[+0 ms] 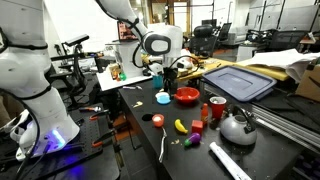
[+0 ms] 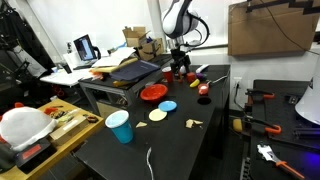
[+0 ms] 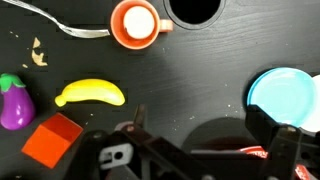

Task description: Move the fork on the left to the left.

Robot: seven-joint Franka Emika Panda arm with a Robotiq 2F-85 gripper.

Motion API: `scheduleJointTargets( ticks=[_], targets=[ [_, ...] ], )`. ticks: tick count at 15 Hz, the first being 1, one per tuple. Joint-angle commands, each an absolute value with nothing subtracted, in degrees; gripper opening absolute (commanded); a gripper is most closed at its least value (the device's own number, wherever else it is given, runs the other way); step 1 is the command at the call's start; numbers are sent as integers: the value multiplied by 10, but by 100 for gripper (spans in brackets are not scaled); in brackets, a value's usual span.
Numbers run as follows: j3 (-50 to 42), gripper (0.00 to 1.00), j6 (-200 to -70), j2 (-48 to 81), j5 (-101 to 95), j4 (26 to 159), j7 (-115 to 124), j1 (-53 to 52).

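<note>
A silver fork (image 3: 72, 25) lies on the black table at the top left of the wrist view, its head next to an orange cup (image 3: 135, 22). In an exterior view the fork (image 1: 163, 148) lies near the table's front, below the orange cup (image 1: 157, 119). A thin white utensil (image 2: 150, 160) also lies near the front edge in an exterior view. My gripper (image 3: 205, 138) is open and empty, well above the table and far from the fork. It hangs near the blue plate in the first exterior view.
In the wrist view I see a yellow banana (image 3: 90, 94), a purple eggplant (image 3: 13, 102), a red block (image 3: 55, 140) and a blue plate (image 3: 285, 95). A red cup (image 1: 217, 108) and a kettle (image 1: 237, 127) stand to one side. A blue cup (image 2: 120, 127) stands near the front.
</note>
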State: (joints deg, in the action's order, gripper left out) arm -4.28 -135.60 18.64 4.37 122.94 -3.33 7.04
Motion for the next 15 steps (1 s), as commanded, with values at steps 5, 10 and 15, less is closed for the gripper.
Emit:
scheduleJointTargets(
  ticks=[5, 10, 15],
  targets=[
    [-20, 100, -1255, 87, 49, 1231, -44, 54],
    [-13, 100, -1206, 39, 49, 1225, -40, 35],
    [-8, 100, -1179, 6, 48, 1219, -39, 23]
  ],
)
